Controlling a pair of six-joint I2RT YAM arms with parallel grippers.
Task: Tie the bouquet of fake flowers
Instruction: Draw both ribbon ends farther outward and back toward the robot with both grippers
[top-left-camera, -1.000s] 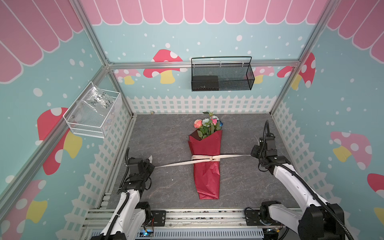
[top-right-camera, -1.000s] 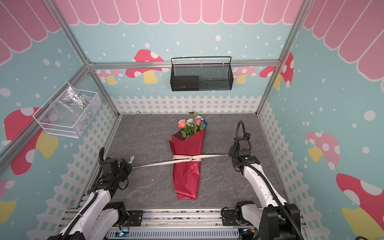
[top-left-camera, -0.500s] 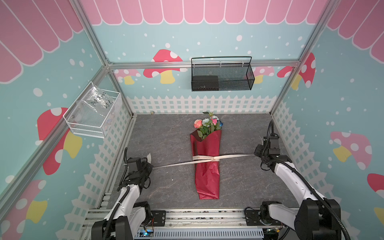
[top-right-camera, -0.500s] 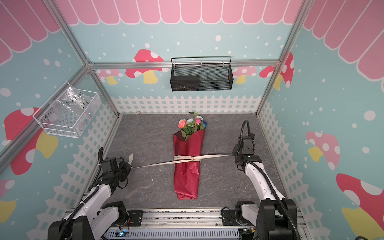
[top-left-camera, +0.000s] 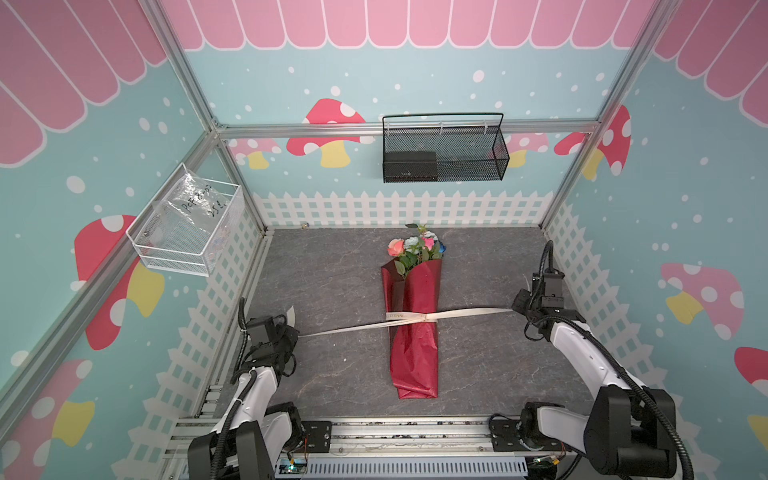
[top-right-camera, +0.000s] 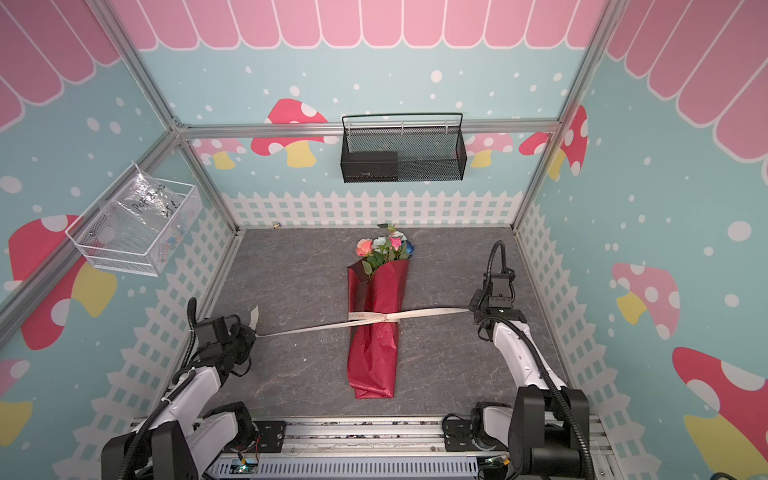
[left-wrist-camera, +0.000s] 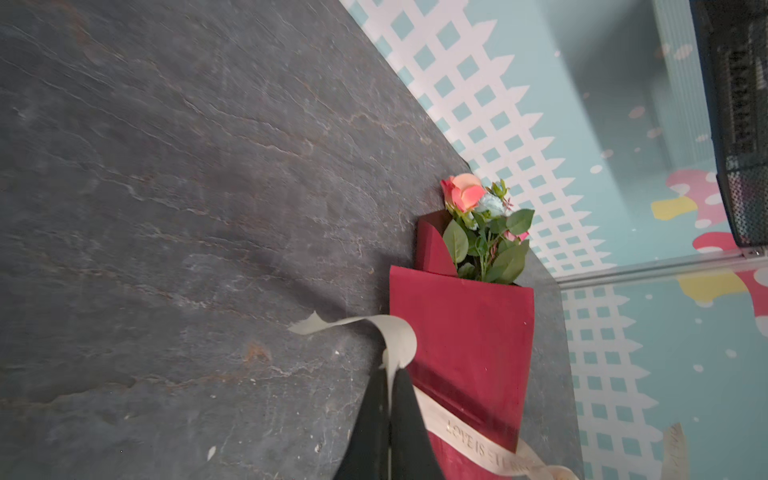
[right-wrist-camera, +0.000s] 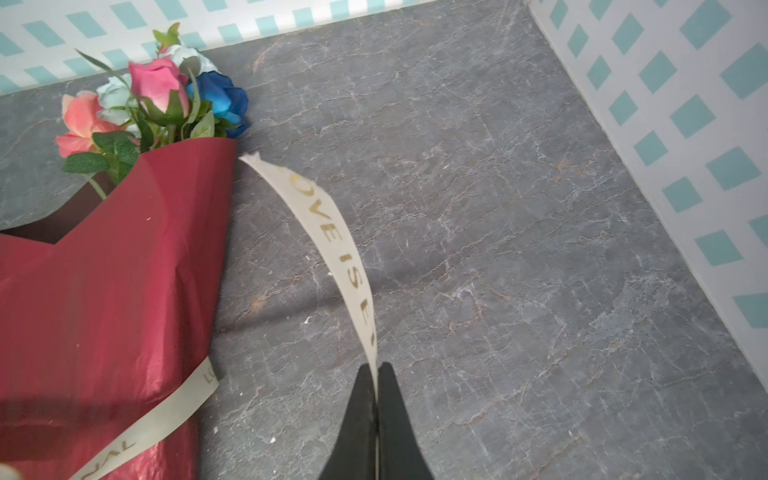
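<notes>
Grey slate floor (top-left-camera: 332, 270) bears the bouquet (top-left-camera: 415, 345), ringed by mushroom-print walls (top-left-camera: 457, 83).

Left arm (top-left-camera: 257, 390) and right arm (top-left-camera: 578, 345) wear glossy white shells between black joints. Behind the left gripper (top-left-camera: 296, 334) and right gripper (top-left-camera: 515, 308) sit boxy black cameras (top-left-camera: 550, 286) trailing ribbed black cables (top-left-camera: 545, 253). The fingers (right-wrist-camera: 394, 419) are matte black, tapering.

Grey slate-look tabletop (top-left-camera: 332, 270) w/ red-wrapped bouquet (top-left-camera: 415, 353) flat, mid

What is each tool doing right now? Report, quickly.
The left tool: shut on the cream lettered ribbon.
The right tool: shut on that ribbon's other end.
</notes>
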